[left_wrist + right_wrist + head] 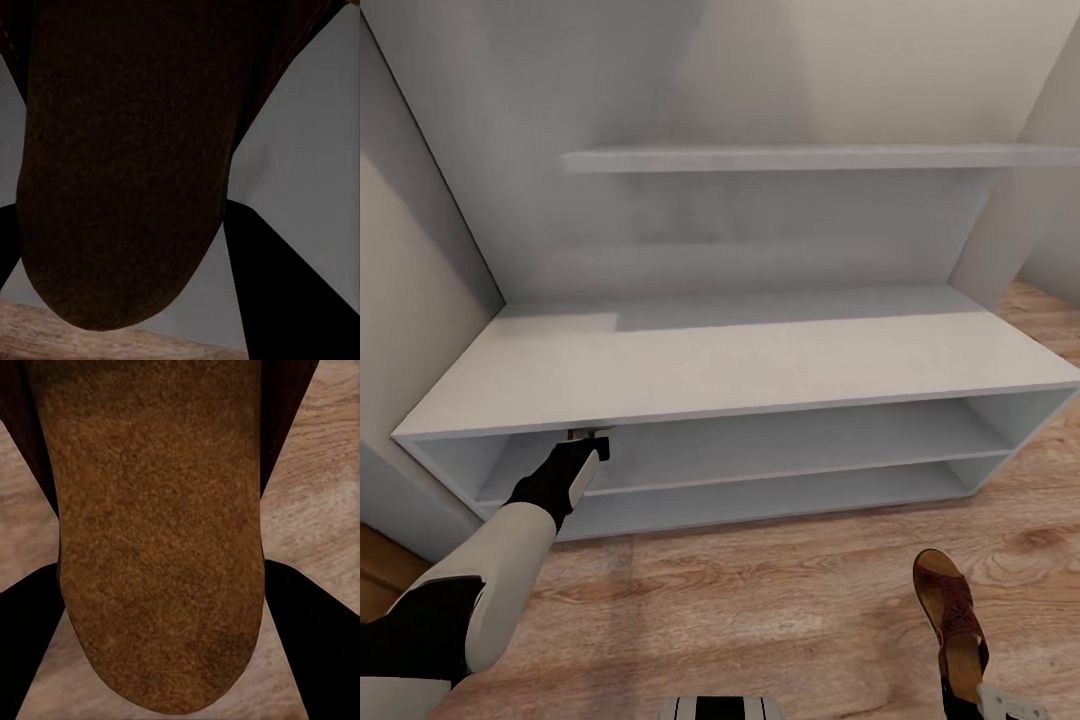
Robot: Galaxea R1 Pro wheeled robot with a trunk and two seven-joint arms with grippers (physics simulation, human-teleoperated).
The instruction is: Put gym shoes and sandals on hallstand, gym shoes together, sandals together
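The pale grey hallstand stands ahead against the wall. My left gripper reaches into its upper open shelf row, just under the bench top. It is shut on a dark brown sandal, whose sole lies between the black fingers. The other sandal, brown with a patterned upper, hangs over the corridor floor at lower right. My right gripper is shut on its heel end. Up close its tan surface lies between the fingers. The gym shoes are out of view.
A long shelf juts from the hallstand's tall back panel. Walls close in on the left and right. The robot's base shows at the bottom edge.
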